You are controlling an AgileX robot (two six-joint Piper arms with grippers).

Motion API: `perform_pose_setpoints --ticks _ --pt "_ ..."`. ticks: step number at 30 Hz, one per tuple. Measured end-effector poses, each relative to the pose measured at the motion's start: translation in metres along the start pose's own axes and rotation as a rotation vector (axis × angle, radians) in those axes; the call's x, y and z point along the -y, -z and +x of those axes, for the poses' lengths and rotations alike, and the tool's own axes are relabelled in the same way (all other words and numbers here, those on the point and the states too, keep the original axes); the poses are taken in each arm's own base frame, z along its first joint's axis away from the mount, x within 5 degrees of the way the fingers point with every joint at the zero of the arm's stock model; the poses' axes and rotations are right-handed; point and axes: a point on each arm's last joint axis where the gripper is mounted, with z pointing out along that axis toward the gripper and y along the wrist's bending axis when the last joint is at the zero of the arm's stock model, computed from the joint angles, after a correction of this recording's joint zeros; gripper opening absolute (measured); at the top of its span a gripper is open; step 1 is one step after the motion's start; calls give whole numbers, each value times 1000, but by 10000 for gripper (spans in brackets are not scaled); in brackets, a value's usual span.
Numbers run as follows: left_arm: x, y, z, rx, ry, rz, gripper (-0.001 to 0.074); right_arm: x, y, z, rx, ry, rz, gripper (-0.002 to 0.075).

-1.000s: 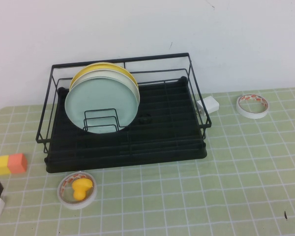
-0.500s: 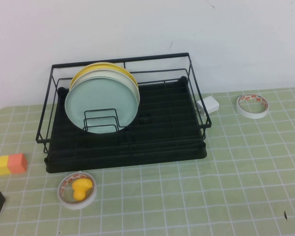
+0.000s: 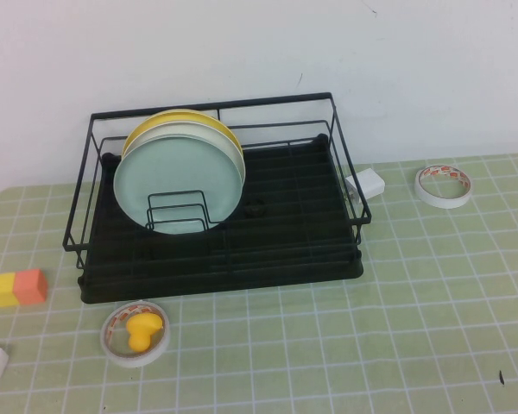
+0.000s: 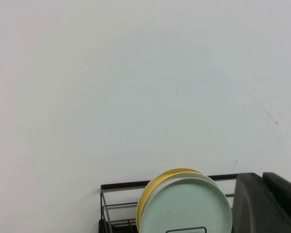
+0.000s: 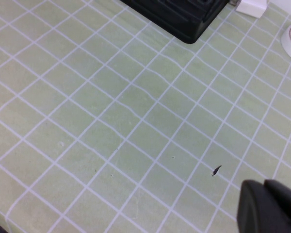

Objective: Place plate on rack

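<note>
Right hand [image 5: 271,206]: hovering low over bare tabletop [image 5: 111,121], only a dark edge showing; closed. Left hand [image 4: 269,204]: raised, aiming level at the wall; grip likewise closed. Plate [image 3: 179,188]: standing upright in the rack [image 3: 285,233], leaning on white plate [image 3: 229,142], yellow plate [image 3: 177,121] sitting behind.

left gripper [image 4: 266,204] raised; right gripper [image 5: 271,213] above table
</note>
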Motion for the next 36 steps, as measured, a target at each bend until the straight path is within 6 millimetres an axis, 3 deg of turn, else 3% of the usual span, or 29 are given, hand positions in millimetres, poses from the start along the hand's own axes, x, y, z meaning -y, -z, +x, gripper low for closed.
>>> perform_pose_setpoints --ticks 17,21,26,36 --pt "-4 0 14 -100 19 -45 -1 0 0 0 0 -2 0 -1" --pt "-9 2 32 -199 86 -94 -1 -2 0 -1 6 12 -18 -1" --pt "-14 6 68 -328 122 -137 -1 -2 0 -1 8 16 -23 -1" --pt "-14 12 83 -490 92 -141 -1 -2 0 -1 8 16 -23 -1"
